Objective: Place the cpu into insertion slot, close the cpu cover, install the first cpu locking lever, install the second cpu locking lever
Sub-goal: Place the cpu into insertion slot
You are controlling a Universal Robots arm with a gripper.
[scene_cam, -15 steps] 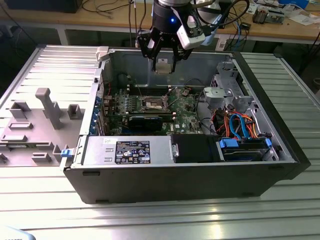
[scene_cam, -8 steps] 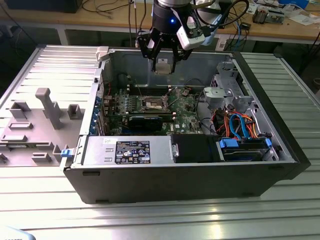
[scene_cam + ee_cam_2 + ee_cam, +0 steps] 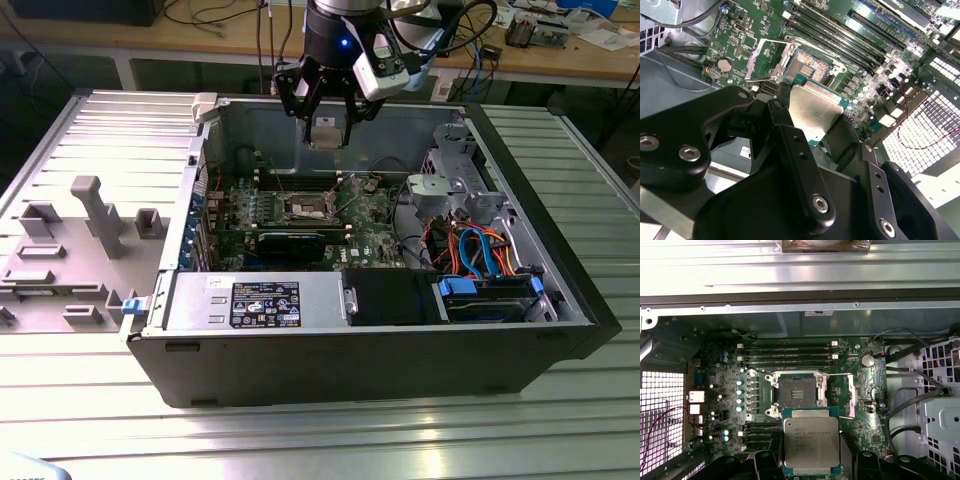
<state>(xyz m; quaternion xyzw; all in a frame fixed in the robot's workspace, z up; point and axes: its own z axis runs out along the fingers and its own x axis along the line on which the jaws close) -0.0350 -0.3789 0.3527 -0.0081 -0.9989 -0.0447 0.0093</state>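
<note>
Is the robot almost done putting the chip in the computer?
Not yet, it is at the first step. The gripper holds the cpu above the motherboard. The insertion slot is empty, and the cpu cover lies flipped open beside it. So the chip is not in yet, and nothing is closed or locked down.

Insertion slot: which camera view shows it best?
The first wrist view: it looks straight into the open insertion slot, whose whole dark centre shows beside the held cpu. The second wrist view shows it at a slant. The exterior view shows it from afar, deep inside the computer case.
</note>
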